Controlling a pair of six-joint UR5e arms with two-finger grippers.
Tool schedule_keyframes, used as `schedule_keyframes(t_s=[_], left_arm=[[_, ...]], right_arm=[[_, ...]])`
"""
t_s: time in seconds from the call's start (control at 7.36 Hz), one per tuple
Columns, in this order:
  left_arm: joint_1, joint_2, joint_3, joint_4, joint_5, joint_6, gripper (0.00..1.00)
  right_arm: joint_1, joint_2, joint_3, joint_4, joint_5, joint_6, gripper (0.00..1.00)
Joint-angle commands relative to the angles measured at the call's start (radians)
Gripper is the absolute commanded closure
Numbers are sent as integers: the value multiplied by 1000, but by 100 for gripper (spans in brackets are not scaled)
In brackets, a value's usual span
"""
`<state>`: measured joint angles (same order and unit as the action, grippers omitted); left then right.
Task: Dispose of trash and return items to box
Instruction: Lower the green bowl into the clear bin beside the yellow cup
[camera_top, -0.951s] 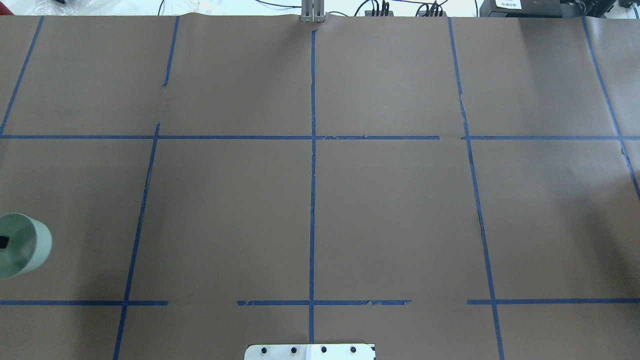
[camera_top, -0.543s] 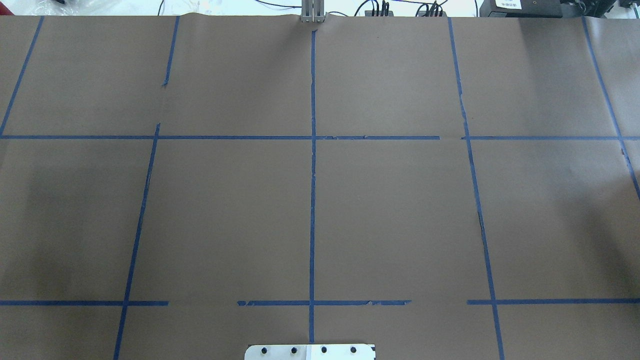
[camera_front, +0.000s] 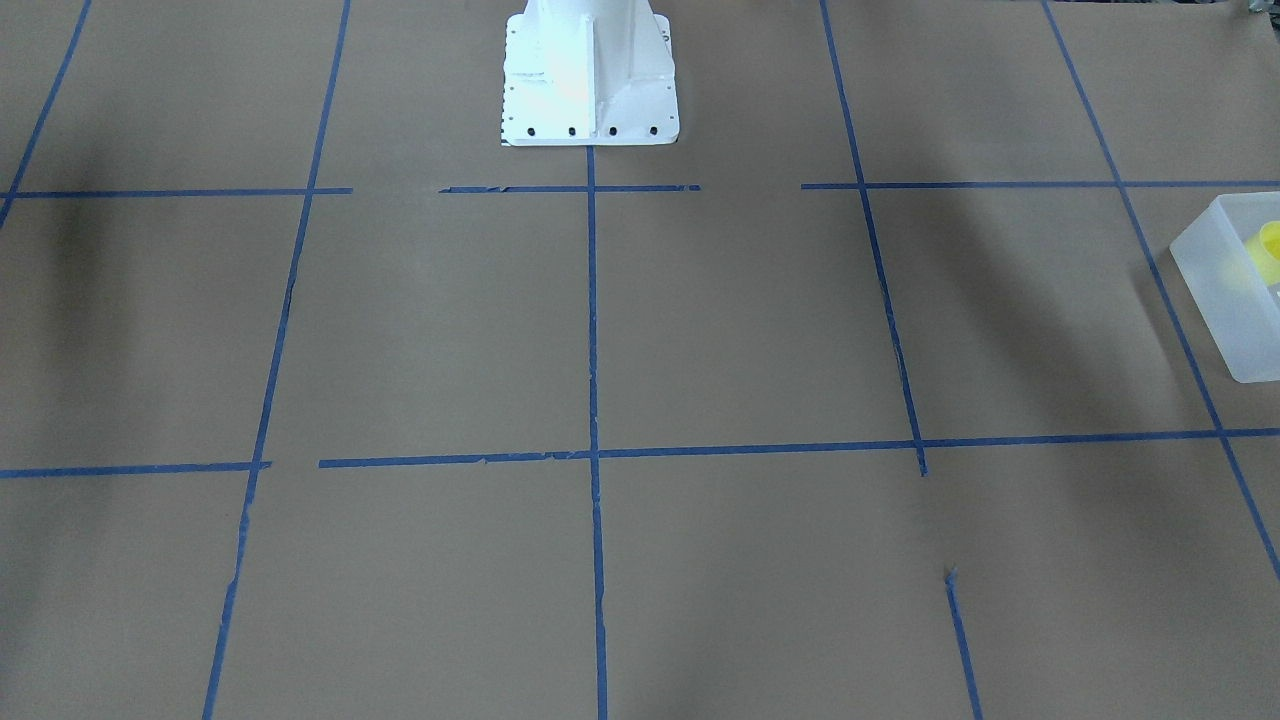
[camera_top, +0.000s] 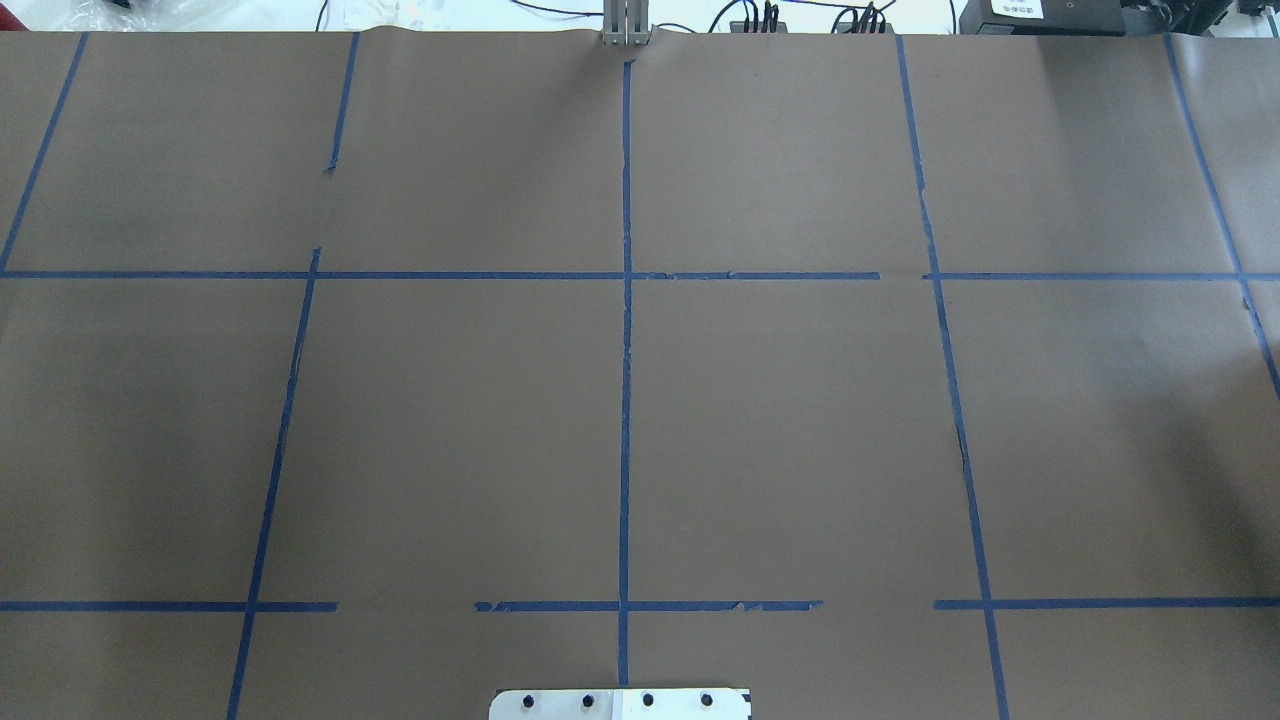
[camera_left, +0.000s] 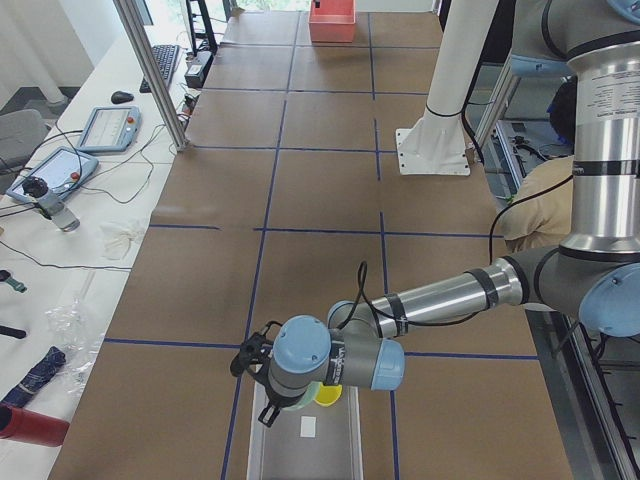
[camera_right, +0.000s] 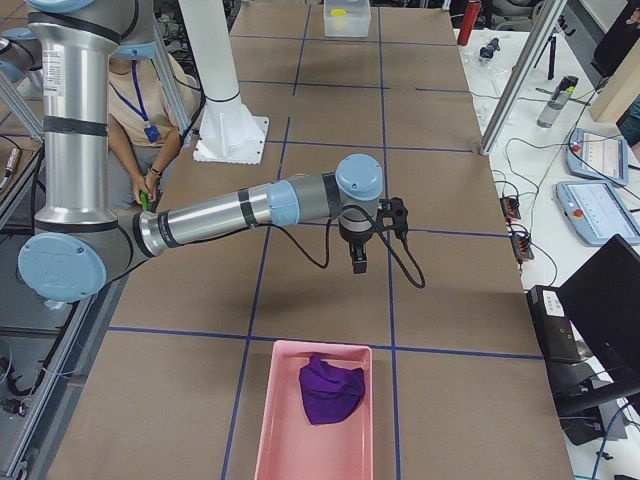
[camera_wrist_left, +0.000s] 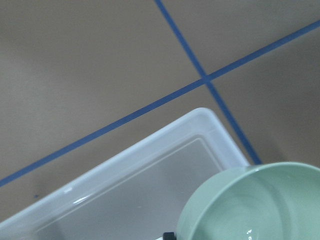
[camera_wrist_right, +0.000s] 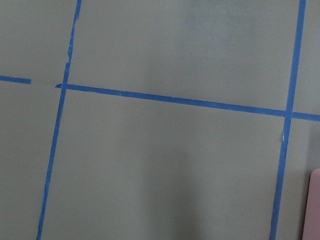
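Observation:
The pale mint-green bowl (camera_wrist_left: 260, 205) fills the lower right of the left wrist view, close to the camera, above a corner of the frosted white box (camera_wrist_left: 150, 175). My left gripper (camera_left: 288, 402) hangs over the box (camera_left: 305, 445) at the table's left end and holds the bowl; a black fingertip shows by its rim. The yellow cup (camera_front: 1268, 248) lies inside the box (camera_front: 1225, 300). My right gripper (camera_right: 358, 262) hovers over bare table near the pink tray; I cannot tell whether it is open or shut.
A pink tray (camera_right: 312, 420) with a purple cloth (camera_right: 330, 392) in it stands at the table's right end; its edge shows in the right wrist view (camera_wrist_right: 315, 205). A white post stands at the middle of the table's edge. Brown paper with blue tape lines covers the table.
One second ago the bowl with a finger in it showed at the overhead view's left edge. It has since moved out of that view to the left.

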<state>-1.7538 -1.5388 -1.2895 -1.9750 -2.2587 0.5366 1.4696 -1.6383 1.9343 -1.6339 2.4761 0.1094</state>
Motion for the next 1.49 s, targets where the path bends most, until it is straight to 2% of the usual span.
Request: schedule_keyframes(t_s=[0.0, 0.14, 0.27, 0.54, 0.95, 1.09, 1.22, 1.36], left_arm=[[-29, -40, 178, 34, 18, 75, 100], [-29, -40, 220, 38, 4, 72, 100], [-27, -41, 235, 38, -54, 56, 100], [-27, -49, 275, 36, -76, 36, 100], [-27, -52, 282, 35, -90, 37, 100], [-27, -52, 282, 30, -90, 34, 82], [-29, -50, 283, 25, -90, 23, 1], [-30, -50, 282, 25, -90, 22, 0]], right_arm=[[0, -2, -1, 0, 0, 0, 0], [0, -3, -2, 0, 0, 0, 0], [0, -9, -3, 0, 1, 0, 0], [-8, -12, -8, 0, 0, 0, 0], [-14, -11, -12, 0, -2, 0, 0], [-15, -12, -12, 0, -2, 0, 0], [-15, -12, -14, 0, 0, 1, 0], [-15, -12, -14, 0, 0, 1, 0]])
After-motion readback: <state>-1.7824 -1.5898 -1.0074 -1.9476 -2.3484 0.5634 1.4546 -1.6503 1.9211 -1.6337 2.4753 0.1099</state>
